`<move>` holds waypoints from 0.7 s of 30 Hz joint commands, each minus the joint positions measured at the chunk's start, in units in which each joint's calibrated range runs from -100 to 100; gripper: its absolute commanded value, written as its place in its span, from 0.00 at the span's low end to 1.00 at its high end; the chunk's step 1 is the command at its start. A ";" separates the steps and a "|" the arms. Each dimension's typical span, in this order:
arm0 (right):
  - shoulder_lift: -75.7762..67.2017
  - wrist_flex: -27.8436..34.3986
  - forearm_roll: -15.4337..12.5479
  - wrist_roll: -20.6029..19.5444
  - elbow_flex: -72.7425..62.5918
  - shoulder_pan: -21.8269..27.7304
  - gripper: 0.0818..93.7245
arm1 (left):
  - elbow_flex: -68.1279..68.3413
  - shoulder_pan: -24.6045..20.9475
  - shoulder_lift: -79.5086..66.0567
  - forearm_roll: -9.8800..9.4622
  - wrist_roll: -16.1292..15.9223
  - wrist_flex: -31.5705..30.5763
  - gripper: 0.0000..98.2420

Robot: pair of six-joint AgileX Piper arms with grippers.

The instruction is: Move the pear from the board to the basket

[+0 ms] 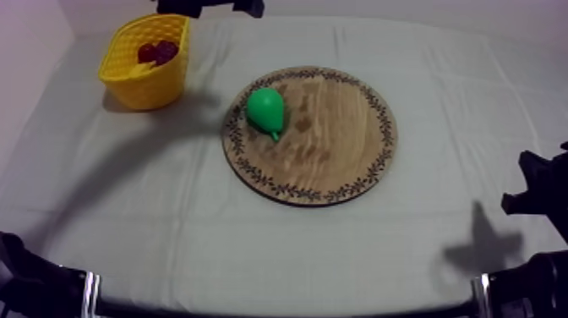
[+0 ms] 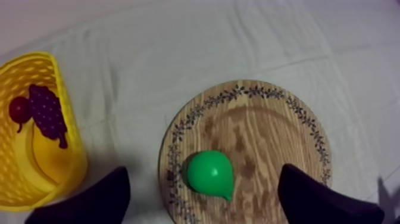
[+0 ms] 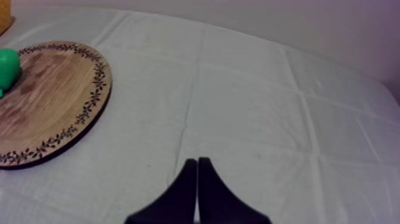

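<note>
Green pear (image 1: 266,108) near board (image 1: 338,156) rim, basket (image 1: 156,84) well apart

Left end effector (image 2: 203,171): two matte black fingers (image 2: 101,199), broad and smooth, with rounded tips.
Right end effector (image 3: 197,164): two black fingers tapering to a narrow point and flaring wide at the base, a thin pale seam between them.
Left arm (image 1: 209,7): black, blocky outline.
Right arm (image 1: 541,190): black, angular, stepped outline.
Arm bases (image 1: 30,283): bulky black shapes, each beside a pale silvery band (image 1: 89,286).
</note>
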 commanded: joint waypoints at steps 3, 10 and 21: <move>-0.05 -0.04 0.02 0.01 0.05 0.02 0.00 | 0.69 0.63 1.37 0.13 1.52 0.96 0.97; -0.05 -0.04 0.02 -0.02 0.05 0.02 0.00 | -0.05 1.44 6.52 1.12 4.62 4.38 0.94; -0.05 -0.04 0.02 0.01 0.05 0.02 0.00 | -3.38 1.78 17.41 1.10 10.14 6.71 0.88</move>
